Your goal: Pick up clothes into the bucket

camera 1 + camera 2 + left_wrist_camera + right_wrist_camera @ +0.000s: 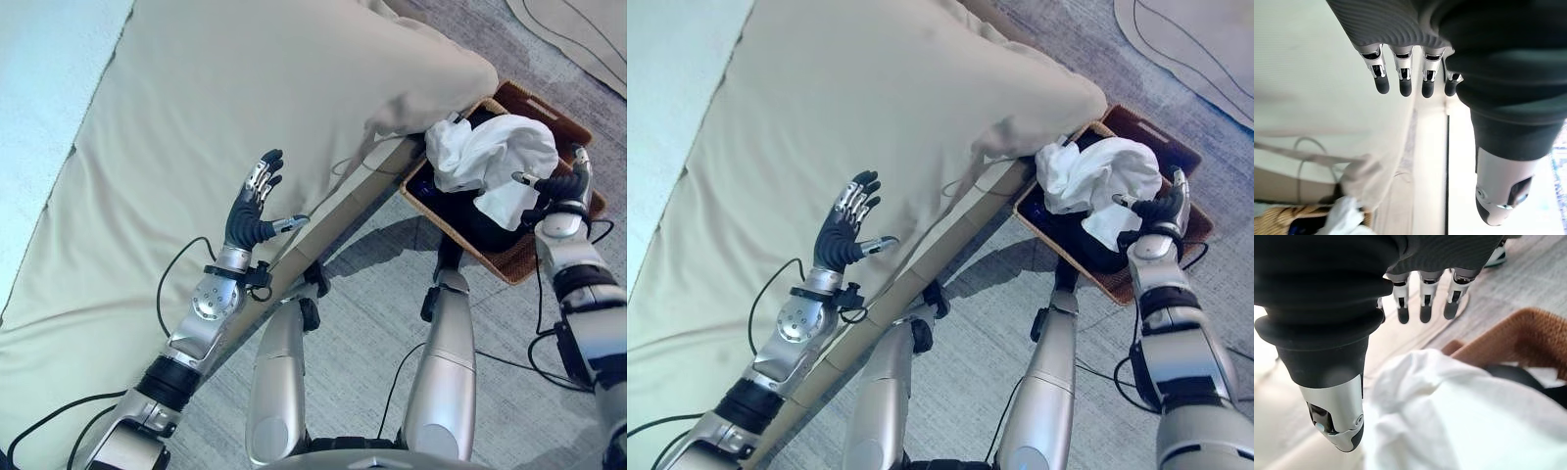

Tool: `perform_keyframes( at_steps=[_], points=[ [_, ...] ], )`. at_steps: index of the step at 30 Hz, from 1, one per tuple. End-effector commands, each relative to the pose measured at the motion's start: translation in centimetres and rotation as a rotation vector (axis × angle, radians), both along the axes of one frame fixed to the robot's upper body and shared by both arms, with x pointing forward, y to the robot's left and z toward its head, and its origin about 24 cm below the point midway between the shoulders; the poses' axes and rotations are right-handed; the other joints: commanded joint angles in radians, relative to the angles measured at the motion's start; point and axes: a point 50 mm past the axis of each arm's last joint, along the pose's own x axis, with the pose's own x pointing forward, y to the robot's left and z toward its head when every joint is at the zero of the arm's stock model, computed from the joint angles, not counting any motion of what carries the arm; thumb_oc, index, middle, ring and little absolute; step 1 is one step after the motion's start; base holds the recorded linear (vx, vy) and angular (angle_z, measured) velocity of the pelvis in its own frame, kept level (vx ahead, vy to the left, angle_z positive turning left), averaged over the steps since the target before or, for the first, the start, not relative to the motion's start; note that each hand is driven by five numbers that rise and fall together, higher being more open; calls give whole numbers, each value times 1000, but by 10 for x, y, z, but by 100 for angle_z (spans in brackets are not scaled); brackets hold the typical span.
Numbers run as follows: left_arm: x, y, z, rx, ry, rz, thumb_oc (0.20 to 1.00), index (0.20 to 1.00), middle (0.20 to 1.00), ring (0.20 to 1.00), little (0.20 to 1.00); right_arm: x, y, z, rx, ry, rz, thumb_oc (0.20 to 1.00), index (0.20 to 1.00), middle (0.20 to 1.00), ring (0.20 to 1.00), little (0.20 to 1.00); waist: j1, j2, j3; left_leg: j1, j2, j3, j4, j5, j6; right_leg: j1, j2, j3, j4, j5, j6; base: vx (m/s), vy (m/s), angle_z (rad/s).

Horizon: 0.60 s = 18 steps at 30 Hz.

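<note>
White garment in basket, both hands empty

White garment lies bunched in the woven basket on the floor, on top of dark clothing, at the corner of the beige mattress. Right hand hovers just beside the cloth over the basket's rim — fingers straight, holding nothing. Left hand raised over the mattress edge, well apart from the basket — fingers spread, empty.

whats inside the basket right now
A white cloth is heaped in the basket, on top of something dark. What that dark thing is, and the basket's bottom, stay covered. The right hand hovers open beside it.
</note>
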Motion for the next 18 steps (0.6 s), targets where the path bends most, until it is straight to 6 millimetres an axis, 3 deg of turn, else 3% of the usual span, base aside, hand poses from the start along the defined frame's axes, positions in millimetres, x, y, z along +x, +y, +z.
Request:
perform_keyframes(
  at_steps=[1,3,4,10,18],
  points=[
    [-6,15,-5,-43,-11,48,1000,1000,1000,1000,1000,-13,22,-27,31,-64,86,1000,1000,1000,1000,1000,-15,-56,-109,78,-2,-106,-31,-47,-18,101,26,-53,-83,37,16,116,-77,11],
    [-7,17,-9,-59,8,54,1000,1000,1000,1000,1000,-17,28,-33,33,-69,111,1000,1000,1000,1000,1000,-16,-61,-108,117,-2,-110,-54,-41,-21,144,25,-67,-98,37,18,117,-71,8],
    [-7,23,-18,-73,46,77,1000,1000,1000,1000,1000,-25,43,-38,31,-99,180,1000,1000,1000,1000,1000,-18,-78,-117,174,2,-119,-87,-31,-27,215,28,-85,-127,36,20,138,-73,8],
    [-13,37,-42,-72,144,145,1000,1000,1000,1000,1000,-52,64,-59,137,-152,264,1000,1000,1000,1000,1000,-10,-109,-160,358,16,-139,-208,4,-43,418,46,-158,-219,39,30,135,-61,9],
    [-22,47,-65,-39,232,210,1000,1000,1000,1000,1000,-76,80,-87,245,-109,319,1000,1000,1000,1000,1000,9,-129,-251,511,34,-149,-347,58,-55,598,86,-231,-326,43,40,114,-23,18]
  ],
)
